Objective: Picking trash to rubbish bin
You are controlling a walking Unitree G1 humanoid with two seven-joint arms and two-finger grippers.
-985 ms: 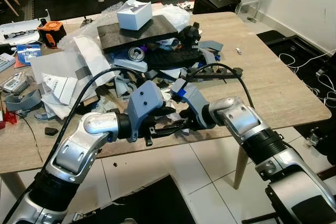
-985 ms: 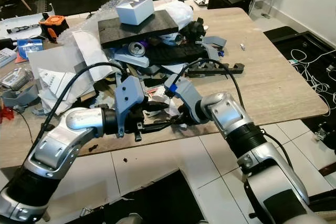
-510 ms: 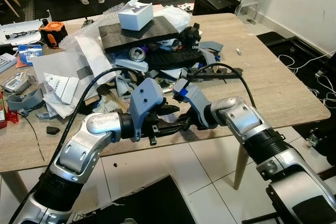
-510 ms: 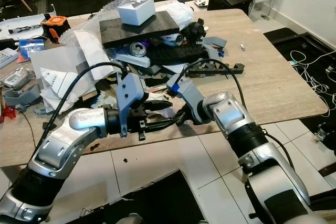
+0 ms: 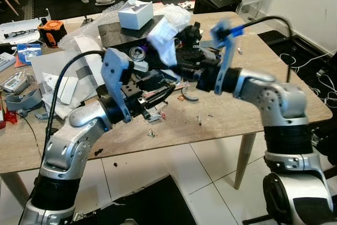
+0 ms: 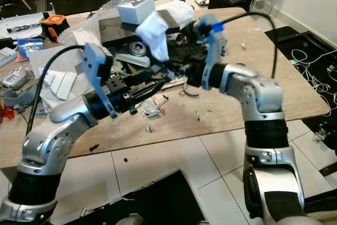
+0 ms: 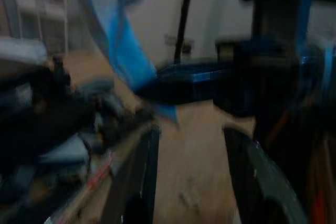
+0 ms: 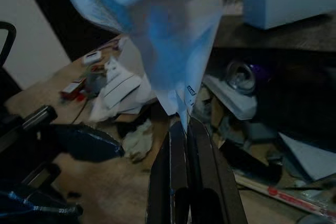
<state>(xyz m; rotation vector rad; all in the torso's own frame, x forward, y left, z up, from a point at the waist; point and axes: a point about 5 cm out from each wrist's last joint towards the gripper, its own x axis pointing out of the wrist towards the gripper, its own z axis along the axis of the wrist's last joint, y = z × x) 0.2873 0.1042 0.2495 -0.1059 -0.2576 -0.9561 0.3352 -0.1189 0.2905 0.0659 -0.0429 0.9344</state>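
Right gripper lifts crumpled paper off the cluttered table.

I see the wooden table (image 5: 274, 85) heaped with clutter, and above that heap my right gripper (image 8: 184, 124) is clenched on a crumpled white paper (image 5: 164, 39), fingers pressed together with the sheet pinched at their tips. My left gripper (image 7: 189, 135) hovers well above the table just in front of the heap, fingers spread apart, grasping nothing.

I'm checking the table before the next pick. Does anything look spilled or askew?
Yes. Small crumbs and scraps lie scattered on the bare wooden table near its front edge. Behind them, a dark slab sits tilted on a jumbled pile, with a white box on top. The right gripper holds up white paper.
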